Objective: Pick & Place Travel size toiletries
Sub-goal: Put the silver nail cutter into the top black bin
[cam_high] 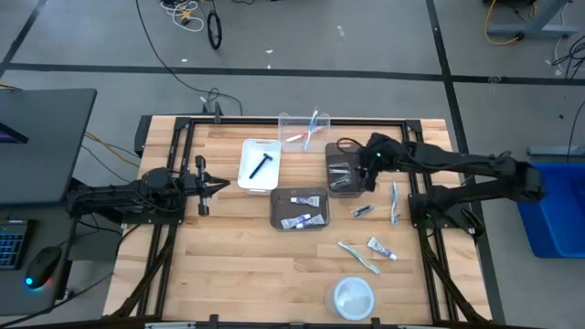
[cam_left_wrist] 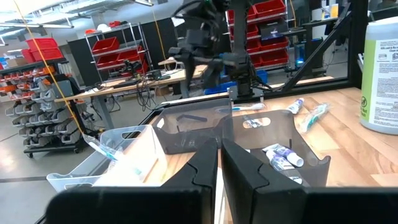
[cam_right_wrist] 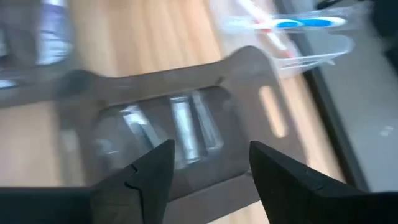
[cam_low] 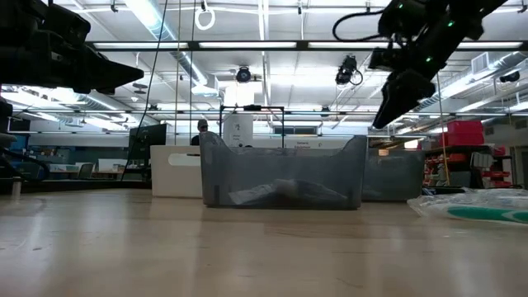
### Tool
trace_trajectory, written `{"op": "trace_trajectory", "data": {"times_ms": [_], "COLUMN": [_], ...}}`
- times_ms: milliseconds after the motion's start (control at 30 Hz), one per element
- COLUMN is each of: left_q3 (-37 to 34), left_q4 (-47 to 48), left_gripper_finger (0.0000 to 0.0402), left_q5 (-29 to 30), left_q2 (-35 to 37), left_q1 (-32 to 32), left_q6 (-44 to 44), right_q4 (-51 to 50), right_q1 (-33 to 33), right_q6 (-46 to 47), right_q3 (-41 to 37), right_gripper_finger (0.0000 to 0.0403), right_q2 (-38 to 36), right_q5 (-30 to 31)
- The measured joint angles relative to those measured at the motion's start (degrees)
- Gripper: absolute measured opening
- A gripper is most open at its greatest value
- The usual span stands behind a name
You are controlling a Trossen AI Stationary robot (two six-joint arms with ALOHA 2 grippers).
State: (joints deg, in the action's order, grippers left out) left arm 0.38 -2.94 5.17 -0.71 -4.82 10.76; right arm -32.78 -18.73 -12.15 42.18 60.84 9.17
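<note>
My right gripper (cam_high: 366, 174) hangs open above the dark grey bin (cam_high: 343, 170) at the far right, which holds silvery tubes (cam_right_wrist: 183, 130). Nothing is between its fingers (cam_right_wrist: 208, 162). A second dark grey bin (cam_high: 300, 209) at the table's middle holds toothpaste tubes (cam_left_wrist: 283, 155). In the white bin (cam_high: 259, 164) lies a black razor (cam_high: 262, 165). Toothbrushes (cam_high: 311, 126) lie in the clear bin (cam_high: 304, 131). Loose on the wood to the right lie a toothbrush (cam_high: 394, 203), a small tube (cam_high: 363, 211), a toothpaste tube (cam_high: 382, 248) and another toothbrush (cam_high: 358, 257). My left gripper (cam_high: 206, 185) waits at the left, shut and level.
A round white tub (cam_high: 352, 297) stands near the table's front edge. Its green label (cam_left_wrist: 379, 68) shows in the left wrist view. Bare wood lies at the near left. A black frame (cam_high: 292, 120) runs along the table's far edge.
</note>
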Motion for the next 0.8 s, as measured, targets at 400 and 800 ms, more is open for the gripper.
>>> {"op": "trace_trajectory", "data": {"times_ms": [400,800], "left_q3": [-0.02,-0.01], "left_q4": [0.02,0.01], "left_gripper_finger": [0.0027,0.0027], "left_q5": [-0.01,-0.02], "left_q2": [-0.02,0.0], "left_q1": [0.0,0.01], "left_q6": [0.0,-0.01], "right_q4": [-9.67,-9.74], "right_q1": [13.31,25.97], "right_q6": [2.32,-3.5], "right_q3": [0.04,-3.62], "right_gripper_finger": [0.021,0.0194], "right_q2": [-6.67,-3.86], "right_q5": [-10.15,-14.27]}}
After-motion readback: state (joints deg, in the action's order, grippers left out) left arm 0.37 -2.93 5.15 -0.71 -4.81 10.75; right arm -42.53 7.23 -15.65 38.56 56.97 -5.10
